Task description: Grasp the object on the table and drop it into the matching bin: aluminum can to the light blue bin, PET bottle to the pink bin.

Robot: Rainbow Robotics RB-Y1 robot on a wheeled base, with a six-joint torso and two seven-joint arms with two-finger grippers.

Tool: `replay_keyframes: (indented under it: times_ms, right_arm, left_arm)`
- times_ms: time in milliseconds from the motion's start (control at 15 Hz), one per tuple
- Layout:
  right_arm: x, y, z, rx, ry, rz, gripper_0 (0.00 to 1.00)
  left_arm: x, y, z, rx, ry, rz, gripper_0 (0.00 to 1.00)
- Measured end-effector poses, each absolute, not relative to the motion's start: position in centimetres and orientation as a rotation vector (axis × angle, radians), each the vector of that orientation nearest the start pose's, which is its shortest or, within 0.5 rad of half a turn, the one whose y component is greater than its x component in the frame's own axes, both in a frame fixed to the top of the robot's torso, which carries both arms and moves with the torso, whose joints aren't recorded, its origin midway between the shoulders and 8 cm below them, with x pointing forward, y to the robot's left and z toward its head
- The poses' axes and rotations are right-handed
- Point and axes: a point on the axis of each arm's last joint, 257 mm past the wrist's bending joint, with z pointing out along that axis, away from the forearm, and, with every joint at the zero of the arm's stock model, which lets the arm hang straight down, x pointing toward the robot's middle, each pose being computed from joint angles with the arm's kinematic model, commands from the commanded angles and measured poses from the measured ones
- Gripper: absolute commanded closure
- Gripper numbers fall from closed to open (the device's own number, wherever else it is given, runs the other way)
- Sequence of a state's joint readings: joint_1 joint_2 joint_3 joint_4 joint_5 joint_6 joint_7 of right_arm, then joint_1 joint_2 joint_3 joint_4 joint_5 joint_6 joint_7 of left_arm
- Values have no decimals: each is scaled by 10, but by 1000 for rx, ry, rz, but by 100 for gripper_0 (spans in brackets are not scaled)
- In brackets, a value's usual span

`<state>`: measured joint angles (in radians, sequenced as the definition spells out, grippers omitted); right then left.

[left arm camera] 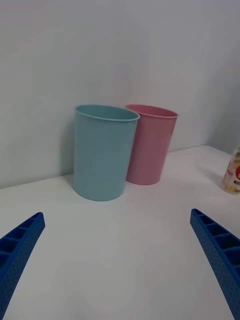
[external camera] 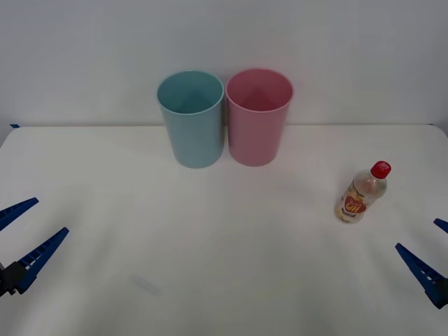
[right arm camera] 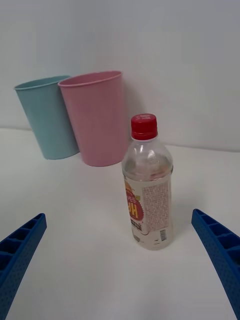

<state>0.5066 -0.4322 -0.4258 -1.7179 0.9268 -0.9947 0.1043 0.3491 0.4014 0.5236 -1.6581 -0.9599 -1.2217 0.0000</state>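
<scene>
PET bottle upright, label text legible by right wrist — both hands spread, empty.

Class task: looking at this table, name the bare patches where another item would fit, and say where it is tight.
Bare table: the wide stretch between the left gripper and the PET bottle. Tight: the light blue bin and pink bin stand side by side at the back.

Small clear plastic bottle with red screw cap stands upright on white tabletop, centred ahead of the wide-open blue ribbed right gripper. Behind it: tall pink plastic bin, light blue plastic bin just beside.
</scene>
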Motion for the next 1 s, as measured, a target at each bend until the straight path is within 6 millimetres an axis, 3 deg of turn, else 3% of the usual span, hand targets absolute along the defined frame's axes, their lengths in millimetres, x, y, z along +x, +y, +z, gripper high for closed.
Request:
replay_keyframes:
  times_ms: [267,1000]
  right_arm:
    - [343,-348,-229,-392,1582,298,0]
    - [386,-315,-266,-304,1638,244,0]
  left_arm:
    - [342,330,-169,465,1441,-567,0]
    - [342,330,-169,465,1441,-567,0]
